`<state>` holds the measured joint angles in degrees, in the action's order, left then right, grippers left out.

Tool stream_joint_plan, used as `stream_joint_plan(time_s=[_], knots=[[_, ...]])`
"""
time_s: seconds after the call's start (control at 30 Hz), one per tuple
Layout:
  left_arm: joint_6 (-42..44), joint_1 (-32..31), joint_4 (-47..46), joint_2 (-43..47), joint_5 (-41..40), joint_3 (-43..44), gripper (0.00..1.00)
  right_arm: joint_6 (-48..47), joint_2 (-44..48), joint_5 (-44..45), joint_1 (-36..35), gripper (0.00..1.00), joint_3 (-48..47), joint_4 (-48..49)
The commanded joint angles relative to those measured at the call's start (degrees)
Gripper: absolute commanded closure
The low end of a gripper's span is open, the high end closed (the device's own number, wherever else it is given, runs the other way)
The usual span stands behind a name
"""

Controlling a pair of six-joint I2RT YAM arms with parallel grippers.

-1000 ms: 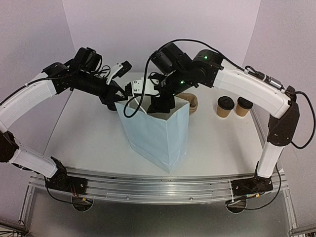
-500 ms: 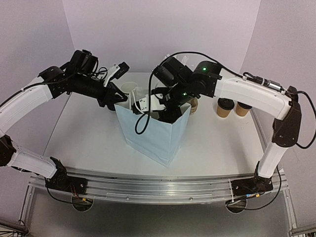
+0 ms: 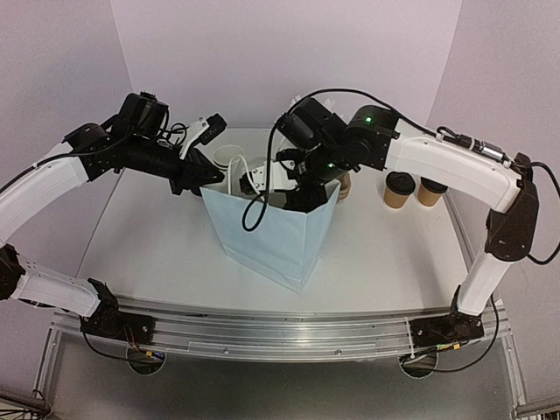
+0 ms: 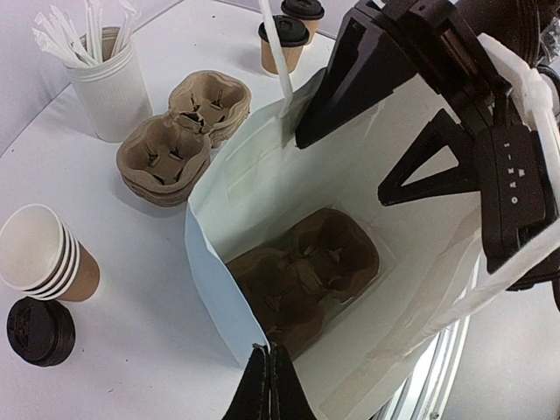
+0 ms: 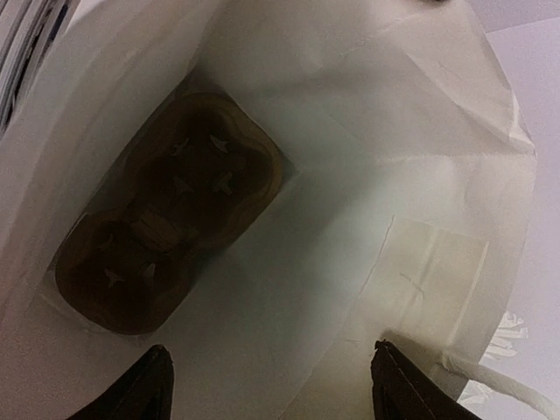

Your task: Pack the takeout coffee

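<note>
Two takeout coffee cups (image 3: 399,189) (image 3: 430,188), brown with black lids, stand on the table right of the pale blue bag (image 3: 271,234); they also show far off in the left wrist view (image 4: 284,41). My left gripper (image 4: 269,352) is shut on the bag's near rim (image 4: 210,289) and holds the mouth open. My right gripper (image 5: 276,385) is open and empty inside the bag's mouth, its fingertips (image 5: 156,381) wide apart. A brown cup carrier (image 5: 171,210) lies flat on the bag's bottom, also seen in the left wrist view (image 4: 306,271).
A stack of brown carriers (image 4: 179,131) and a white holder of white sticks (image 4: 107,83) stand behind the bag. A stack of lidless cups (image 4: 44,255) and a stack of black lids (image 4: 39,331) stand to its left.
</note>
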<state>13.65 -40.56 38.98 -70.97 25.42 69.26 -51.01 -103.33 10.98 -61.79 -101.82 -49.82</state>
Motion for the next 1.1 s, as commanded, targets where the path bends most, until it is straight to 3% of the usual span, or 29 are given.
stream_joint_plan(time_s=[0.0,0.37,0.7,1.07], knots=[[1.47,-0.05,-1.21,2.16,1.25,-1.21,1.0,2.71,2.98,3.37,0.52,0.27,-2.72,-0.72],[1.5,-0.05,-1.98,2.64,2.21,-1.1,1.0,7.37,-2.8,11.95,0.94,0.27,-10.52,-0.37],[0.77,-0.08,-2.55,4.05,1.33,-2.21,1.0,5.77,-2.4,22.89,0.97,0.27,-11.06,1.18],[-10.38,-0.05,-5.82,6.8,-4.23,-5.58,1.0,20.21,1.82,5.82,1.52,0.25,-12.12,7.68]])
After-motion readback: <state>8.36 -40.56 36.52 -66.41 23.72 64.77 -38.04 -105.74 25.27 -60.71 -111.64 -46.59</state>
